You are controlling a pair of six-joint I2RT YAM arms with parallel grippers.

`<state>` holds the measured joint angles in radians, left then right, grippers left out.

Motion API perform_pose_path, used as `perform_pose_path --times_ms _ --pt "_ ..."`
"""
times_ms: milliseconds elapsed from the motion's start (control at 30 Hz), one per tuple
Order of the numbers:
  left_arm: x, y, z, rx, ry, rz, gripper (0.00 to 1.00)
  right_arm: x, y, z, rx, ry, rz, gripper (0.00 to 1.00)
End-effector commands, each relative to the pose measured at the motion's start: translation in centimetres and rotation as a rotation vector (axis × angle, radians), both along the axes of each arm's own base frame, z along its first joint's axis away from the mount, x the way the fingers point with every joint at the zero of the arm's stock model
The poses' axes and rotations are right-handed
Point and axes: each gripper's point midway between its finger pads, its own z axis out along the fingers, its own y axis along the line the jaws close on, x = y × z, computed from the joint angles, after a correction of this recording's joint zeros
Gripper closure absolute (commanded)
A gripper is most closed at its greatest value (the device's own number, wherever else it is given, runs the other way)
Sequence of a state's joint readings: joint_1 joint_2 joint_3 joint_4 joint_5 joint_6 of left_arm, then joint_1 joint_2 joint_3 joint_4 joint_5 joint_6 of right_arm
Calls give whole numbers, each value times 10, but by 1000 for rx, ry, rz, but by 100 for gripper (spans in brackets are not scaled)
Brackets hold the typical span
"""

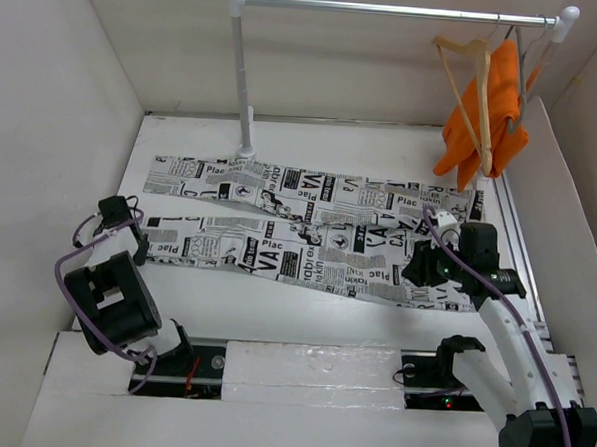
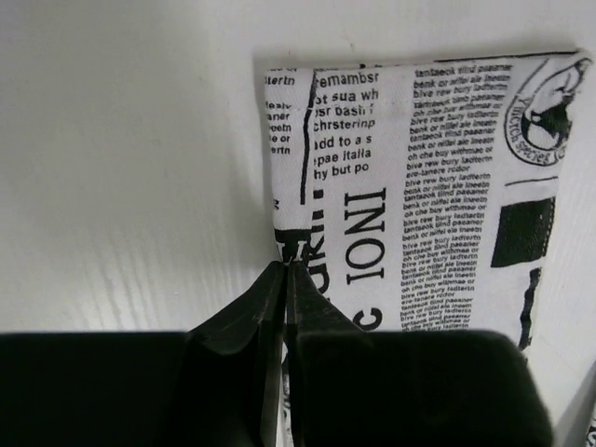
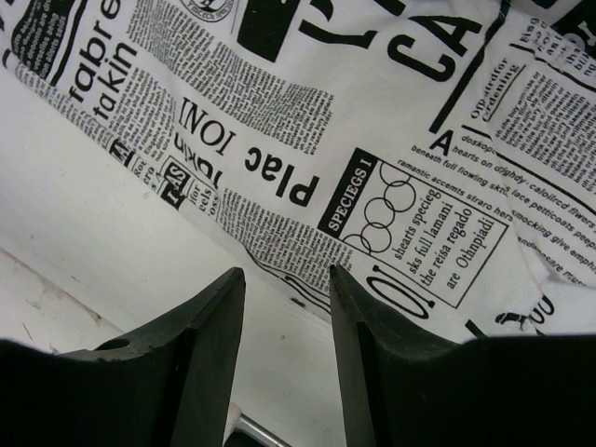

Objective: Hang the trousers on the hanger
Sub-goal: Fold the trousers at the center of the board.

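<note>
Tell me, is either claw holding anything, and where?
The left gripper seems to pinch the trousers at the side edge of a leg end. The right gripper is open, holding nothing.

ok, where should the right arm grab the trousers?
Probably the near edge at their right-hand end, approached from the near side. The trousers lie flat on the table, so only an edge can be pinched, and the right gripper sits open just short of that edge.

White walls [image 1: 46,70], white table [image 1: 274,307], silver garment rail [image 1: 390,8].
</note>
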<state>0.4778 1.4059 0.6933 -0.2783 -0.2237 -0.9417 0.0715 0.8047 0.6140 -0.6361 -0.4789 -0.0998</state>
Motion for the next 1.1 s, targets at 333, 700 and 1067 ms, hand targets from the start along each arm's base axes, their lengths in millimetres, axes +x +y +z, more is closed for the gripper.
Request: perform_pose_path --times_ms 333,700,1067 --pt "29 -17 146 285 -251 -220 100 -17 -37 -21 -99 189 -221 51" --pt "62 -67 196 292 -490 -440 100 -39 -164 -57 -112 471 -927 56" --pt "76 -97 195 177 -554 -508 100 -98 -245 -79 32 687 -1441 54"
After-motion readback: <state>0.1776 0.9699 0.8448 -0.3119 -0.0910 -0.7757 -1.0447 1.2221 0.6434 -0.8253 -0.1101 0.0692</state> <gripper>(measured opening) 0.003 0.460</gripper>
